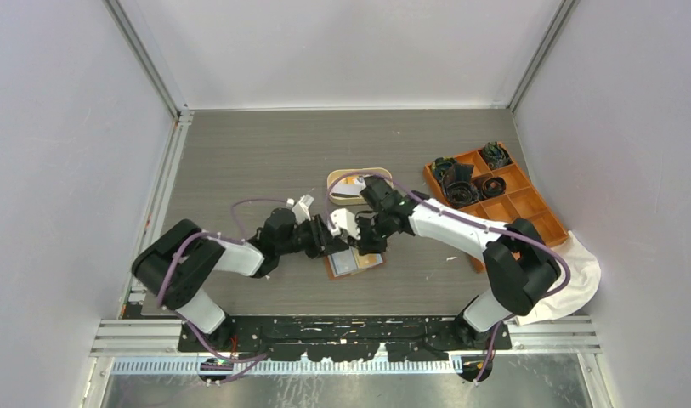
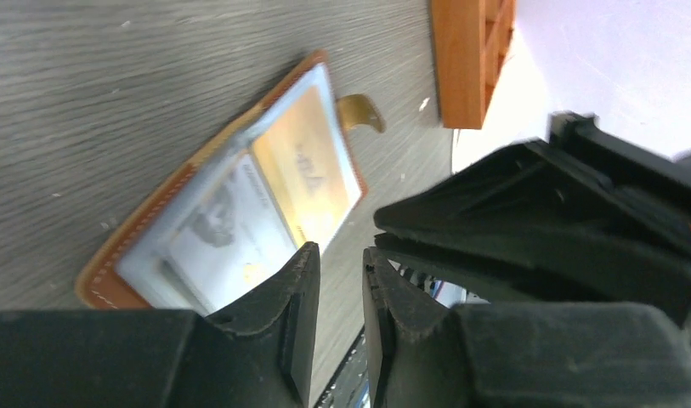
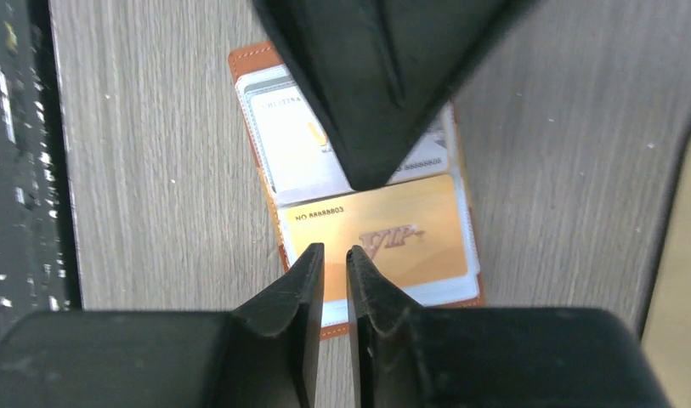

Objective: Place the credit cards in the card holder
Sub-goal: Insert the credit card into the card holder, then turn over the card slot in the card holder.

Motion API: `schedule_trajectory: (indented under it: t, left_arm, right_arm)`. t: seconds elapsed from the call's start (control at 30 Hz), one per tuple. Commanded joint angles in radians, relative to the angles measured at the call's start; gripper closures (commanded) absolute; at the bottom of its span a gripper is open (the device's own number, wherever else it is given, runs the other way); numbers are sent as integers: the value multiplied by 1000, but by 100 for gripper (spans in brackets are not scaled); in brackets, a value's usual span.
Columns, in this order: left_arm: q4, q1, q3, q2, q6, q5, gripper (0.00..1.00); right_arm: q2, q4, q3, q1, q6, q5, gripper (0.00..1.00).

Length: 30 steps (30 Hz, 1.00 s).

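Note:
The brown leather card holder (image 1: pixel 356 263) lies open and flat on the grey table between both arms. Its clear slots hold credit cards: a gold VIP card (image 3: pixel 393 229) and a white printed card (image 3: pixel 291 144). My right gripper (image 3: pixel 334 248) hovers just above the near edge of the gold card, jaws a narrow gap apart with nothing between them. My left gripper (image 2: pixel 342 249) is beside the card holder (image 2: pixel 104 287), slightly open and empty, with bare table showing through the gap. The gold card (image 2: pixel 312 174) and white card (image 2: pixel 223 242) show in the left wrist view too.
An orange compartmented box (image 1: pixel 495 195) with dark coiled items stands at the right. A cream oval tray (image 1: pixel 356 185) sits just behind the grippers. A white cloth (image 1: pixel 580 280) lies by the right arm. The two grippers are very close together over the card holder.

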Motion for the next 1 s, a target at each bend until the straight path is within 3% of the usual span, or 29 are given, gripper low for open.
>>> schedule_trajectory:
  t: [0.0,0.23,0.4,0.6,0.97]
  left_arm:
    - [-138,5,12,-163,100,-30,75]
    - [-295,5,-30,-420,227,-96,78]
    - [-365,6,-85,-614,273,-173,75]
    - [-288,5,-205,-717,246,-256,54]
    - [-264,6,-223,-666,208,-202,60]
  right_arm:
    - [-60,-37,62,-93,171,-211,76]
    - [-12,37,62,-273,636,-391,72]
    - [8,112,11,-310,823,-349,66]
    - [124,39,59,-312,837,-303,65]
    - [225,-41,122,-313,820,-237,66]
